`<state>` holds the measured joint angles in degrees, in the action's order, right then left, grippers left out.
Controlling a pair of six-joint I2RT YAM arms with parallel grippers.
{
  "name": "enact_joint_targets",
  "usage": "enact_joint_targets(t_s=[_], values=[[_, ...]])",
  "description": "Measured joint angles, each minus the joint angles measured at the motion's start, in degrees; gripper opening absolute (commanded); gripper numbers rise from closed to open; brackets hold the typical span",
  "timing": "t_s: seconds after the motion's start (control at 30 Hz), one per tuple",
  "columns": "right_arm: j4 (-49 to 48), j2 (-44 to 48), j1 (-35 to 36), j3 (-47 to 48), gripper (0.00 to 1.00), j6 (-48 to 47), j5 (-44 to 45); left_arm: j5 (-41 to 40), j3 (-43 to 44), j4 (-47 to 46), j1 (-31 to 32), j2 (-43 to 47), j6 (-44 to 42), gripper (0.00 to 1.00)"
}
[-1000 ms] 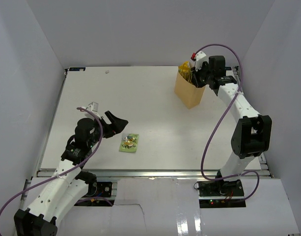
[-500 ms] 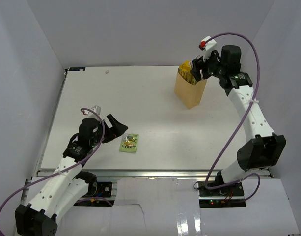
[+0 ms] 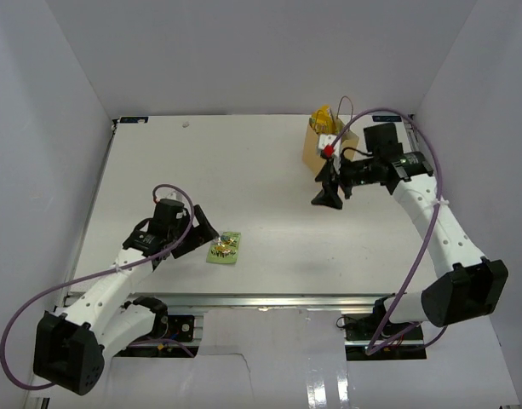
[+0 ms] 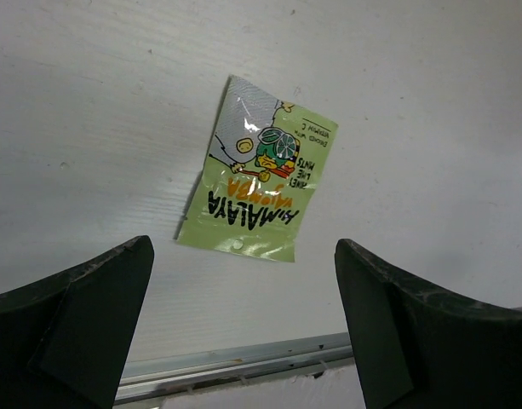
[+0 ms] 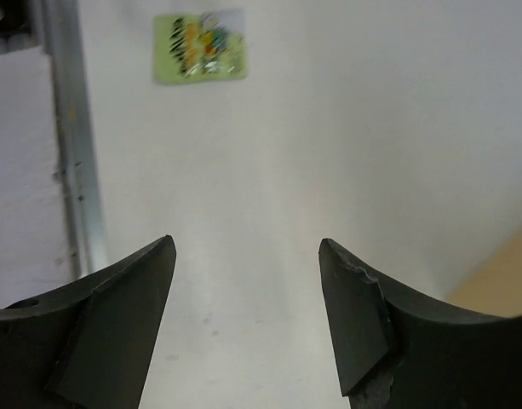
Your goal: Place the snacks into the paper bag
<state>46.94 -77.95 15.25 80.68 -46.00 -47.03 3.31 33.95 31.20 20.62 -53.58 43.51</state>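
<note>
Packet handling: The light-green packet [image 4: 256, 196] looks thin, light and glossy, so it is probably slippery and easily crumpled. It lies flat on the bench [image 3: 269, 170] and offers little to grab, so a pinch across one crimped edge seems best.
Packet look: Rectangular and pale green, with orange lettering, a cartoon figure with a lime slice, and a silvery sheen at one corner.
Packet place: Well apart from the paper bag [image 3: 311, 150], to the bag's near left, toward the bench's near edge.
Paper bag: Tan and upright, with a yellow pack [image 3: 322, 117] poking from its mouth.
Left gripper [image 3: 199, 234]: Jaws wide apart and empty, just beside the packet on the side away from the bag.
Right gripper [image 3: 327, 189]: Jaws apart and holding nothing, just on the bag's near side.
</note>
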Motion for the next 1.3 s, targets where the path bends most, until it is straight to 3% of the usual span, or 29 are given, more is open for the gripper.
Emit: enact_joint_targets(t_s=[0.17, 0.3, 0.63, 1.3], values=[[4.61, 0.63, 1.33, -14.01, 0.74, -1.44, -0.79, -0.9, 1.18, -0.22, 0.94, -6.8, -2.8, 0.96], [5.11, 1.99, 1.31, -18.14, 0.74, -1.27, -0.7, -0.9, 1.46, -0.37, 1.38, -8.81, -4.83, 0.96], [3.48, 5.77, 1.29, -23.1, 0.74, -0.5, -0.68, -0.31, 1.46, -1.68, 1.64, -9.38, -6.45, 0.96], [2.03, 5.84, 1.29, -23.28, 0.74, 0.7, -2.78, -0.72, 1.46, -2.01, 2.08, -12.41, -8.26, 0.96]])
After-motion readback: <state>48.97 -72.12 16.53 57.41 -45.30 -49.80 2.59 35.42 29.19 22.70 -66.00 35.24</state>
